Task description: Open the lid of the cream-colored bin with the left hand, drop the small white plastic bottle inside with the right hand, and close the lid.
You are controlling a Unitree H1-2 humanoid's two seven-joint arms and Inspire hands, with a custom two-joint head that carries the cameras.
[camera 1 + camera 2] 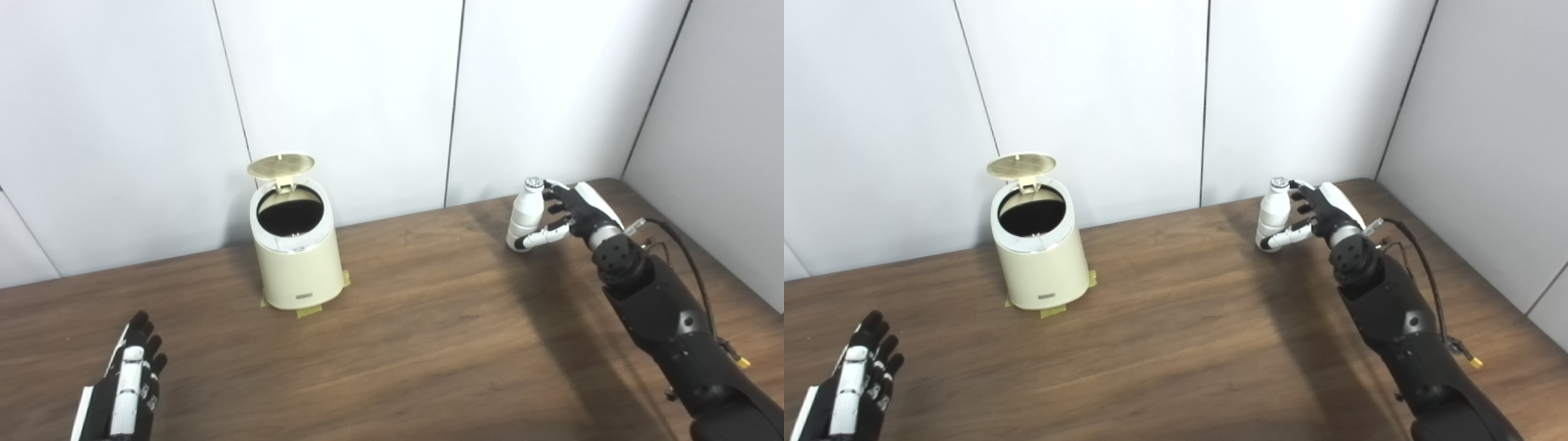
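The right robot hand [572, 214] reached around the small white plastic bottle [525, 214], which stood upright on the dark wood-grain desk [429, 331] near its far right corner. The smooth cream-coloured cylindrical bin [297, 254] stood well to the left, its round ribbed lid [281, 164] tipped open. The left robot hand [131, 380] hovered empty, fingers spread.

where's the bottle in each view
Left eye view: the bottle is right of centre, at the table's far side, upright between the right hand's open fingers.
Right eye view: the bottle sits a little nearer the middle, between the same open fingers.
Shared landmark: the bin, lid up, stands well to the bottle's left in both.
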